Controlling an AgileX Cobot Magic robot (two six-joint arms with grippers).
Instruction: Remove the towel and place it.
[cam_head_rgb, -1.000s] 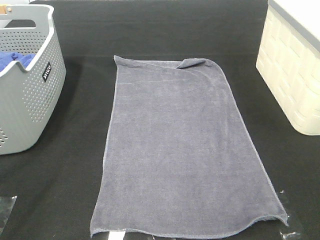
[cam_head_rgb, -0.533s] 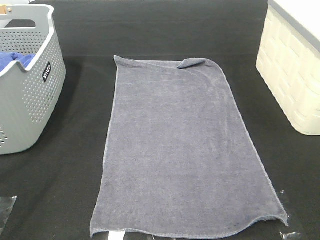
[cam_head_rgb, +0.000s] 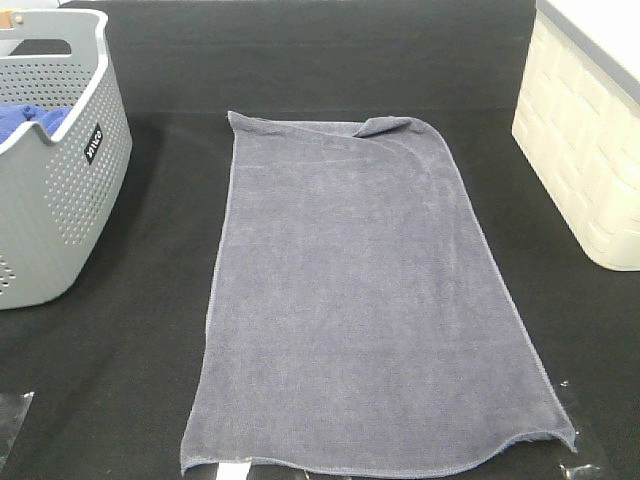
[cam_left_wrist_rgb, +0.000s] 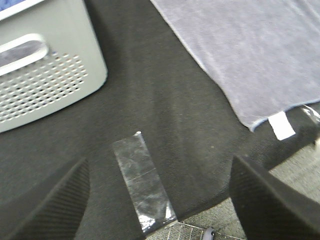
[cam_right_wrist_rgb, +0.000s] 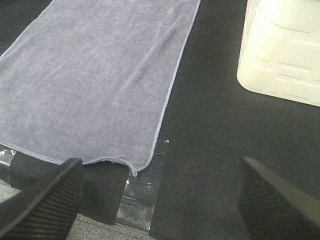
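Observation:
The slate-grey towel (cam_head_rgb: 365, 300) lies spread flat on the black table, long axis running front to back, its far right corner folded over. It also shows in the left wrist view (cam_left_wrist_rgb: 255, 55) with a white label at its near edge, and in the right wrist view (cam_right_wrist_rgb: 95, 75). My left gripper (cam_left_wrist_rgb: 157, 200) hangs open and empty above the table's front left, beside the towel's near corner. My right gripper (cam_right_wrist_rgb: 160, 200) hangs open and empty above the front right, beside the towel's other near corner. Neither gripper shows in the exterior high view.
A grey perforated basket (cam_head_rgb: 70, 190) with a bright blue cloth (cam_head_rgb: 30, 122) inside stands at the left. A cream bin (cam_head_rgb: 585, 150) stands at the right. Clear tape strips (cam_left_wrist_rgb: 142, 182) (cam_right_wrist_rgb: 142, 192) lie at the table's front edge.

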